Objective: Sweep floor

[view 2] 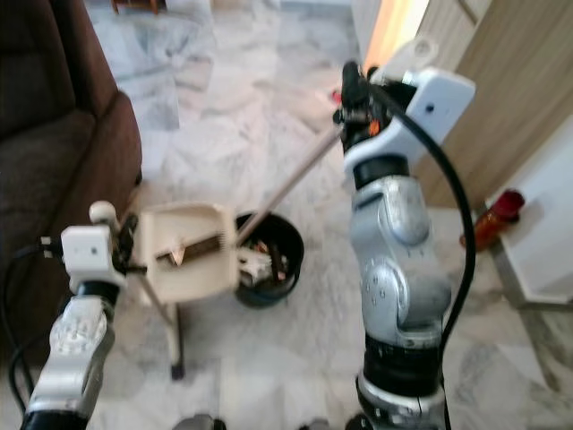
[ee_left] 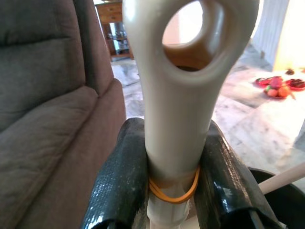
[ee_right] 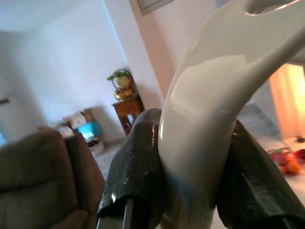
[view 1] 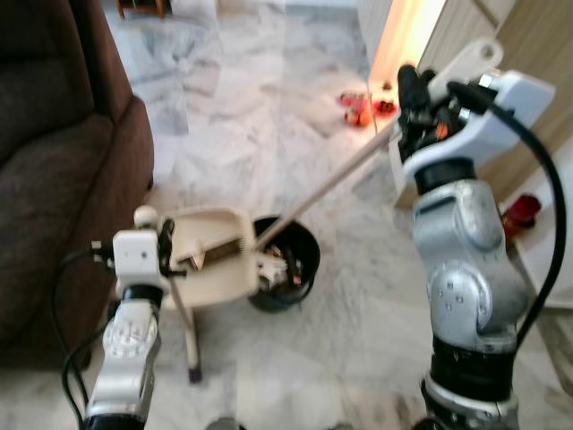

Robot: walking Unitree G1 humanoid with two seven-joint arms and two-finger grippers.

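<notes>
The left gripper point(ee_left: 172, 191) clamps the dustpan handle point(ee_left: 183, 100), and the right gripper point(ee_right: 190, 167) clamps the broom handle point(view 1: 336, 179).

The cream dustpan point(view 1: 215, 255) is lifted and tipped so its mouth sits at the rim of the black bin point(view 1: 291, 260), and the broom's brush end reaches into the pan near that rim. Some debris lies inside the bin, so emptying seems underway, with collecting largely done here. A small cluster of red and orange items point(view 1: 363, 107) lies on the marble floor point(view 1: 242, 107) well apart, near a doorway, perhaps left to sweep. A brown sofa point(view 1: 54, 170) stands on the robot's left.
</notes>
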